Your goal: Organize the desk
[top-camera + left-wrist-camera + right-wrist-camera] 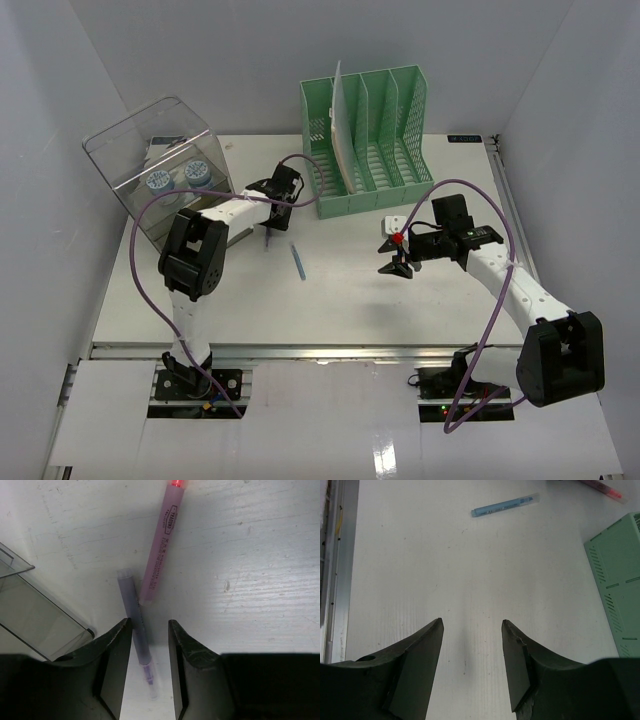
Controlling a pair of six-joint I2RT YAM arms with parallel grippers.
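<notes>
Top external gave me the desk (350,300): flat, white, silver-railed along its near edge, lying between pale grey walls (60,150). My left gripper (148,625) straddled a purple pen (131,600), not clenched; my right gripper (472,622) gaped empty.

- On the pink pen (159,550), just ahead of the left gripper (149,626): a boxed capital brand mark, roughly "TAIDUNG", letters uncertain. The finer print below it is illegible.
- On the blue pen (505,505), well ahead of the right gripper (472,624): dark print along the barrel, too small to read.
</notes>
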